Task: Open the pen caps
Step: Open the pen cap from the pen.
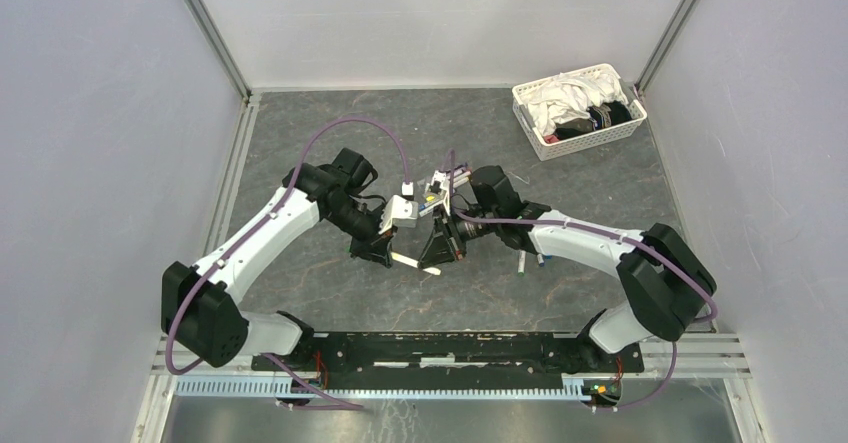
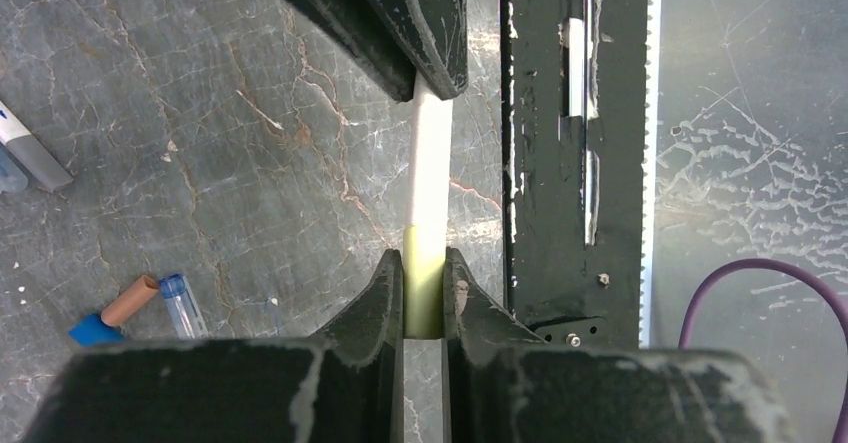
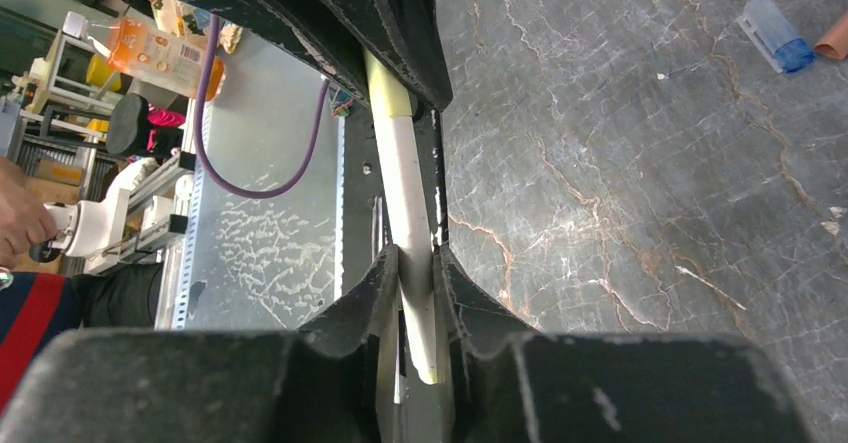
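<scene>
The pen (image 1: 412, 264) looks light, stiff, slick; left pincer (image 2: 425, 261) pinches its yellow cap (image 2: 424, 285), right pincer (image 3: 415, 263) its white barrel (image 3: 405, 183).

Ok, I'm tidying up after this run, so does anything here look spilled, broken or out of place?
Nothing broken or spilled. Loose caps lie scattered on the table, and the basket sits askew in the far right corner. One pen is gripped by the left tool and the right tool.

Bright, even overhead light leaves only soft shadows on the grey tabletop (image 1: 330, 303). In the wrist views the nearest fingers (image 2: 375, 303) look soft, and the metal sheet (image 2: 750, 113) glares palely.
</scene>
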`<state>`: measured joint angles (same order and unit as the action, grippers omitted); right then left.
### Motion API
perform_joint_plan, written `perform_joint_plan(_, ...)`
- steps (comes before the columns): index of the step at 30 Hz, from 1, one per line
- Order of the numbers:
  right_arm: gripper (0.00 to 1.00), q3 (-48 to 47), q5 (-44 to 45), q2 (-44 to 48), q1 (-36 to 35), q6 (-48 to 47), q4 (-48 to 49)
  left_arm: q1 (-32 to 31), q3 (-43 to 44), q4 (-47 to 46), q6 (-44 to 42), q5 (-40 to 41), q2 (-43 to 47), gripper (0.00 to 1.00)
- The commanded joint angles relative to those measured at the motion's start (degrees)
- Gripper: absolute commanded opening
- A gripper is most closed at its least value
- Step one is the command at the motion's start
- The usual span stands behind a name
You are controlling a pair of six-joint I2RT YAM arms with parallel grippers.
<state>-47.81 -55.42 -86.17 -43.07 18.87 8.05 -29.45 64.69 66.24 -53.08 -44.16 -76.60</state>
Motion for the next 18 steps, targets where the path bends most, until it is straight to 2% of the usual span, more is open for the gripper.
perform_joint_plan(1,0.29,-1.9,0.2,-1.7,-0.9,5.3,6.9,-0.6,2.0,0.3,-3.0,-4.5,0.3,0.02)
perform_joint_plan(3,0.38,-0.6,-0.3,-2.9,-1.5,9.5,12.1,-0.6,1.9,0.0,-2.8,-4.6,0.7,0.02)
perform_joint_plan(7,0.41,2.3,-1.7,-5.0,-2.5,20.3,27.2,-0.6,1.8,-0.6,-2.1,-4.8,1.5,0.02)
perform_joint_plan(9,0.33,2.7,-1.6,-6.0,-2.6,24.5,32.3,-0.7,1.6,-0.6,-2.1,-4.9,1.7,0.02)
perform_joint_plan(12,0.04,2.2,-1.4,-7.2,-2.6,26.3,33.6,-0.6,1.7,-0.1,-2.5,-4.0,1.9,0.02)
perform_joint_plan(13,0.00,2.2,-1.5,-7.2,-2.6,26.0,33.2,-0.6,1.9,0.2,-2.6,-3.7,2.0,0.02)
perform_joint_plan(15,0.00,3.0,-1.9,-6.3,-2.6,24.0,30.5,-0.6,2.4,1.0,-3.1,-3.1,2.1,0.02)
perform_joint_plan(18,0.00,4.3,0.0,-2.7,-2.2,14.7,18.2,0.9,3.7,3.1,-5.7,-1.1,2.1,0.02)
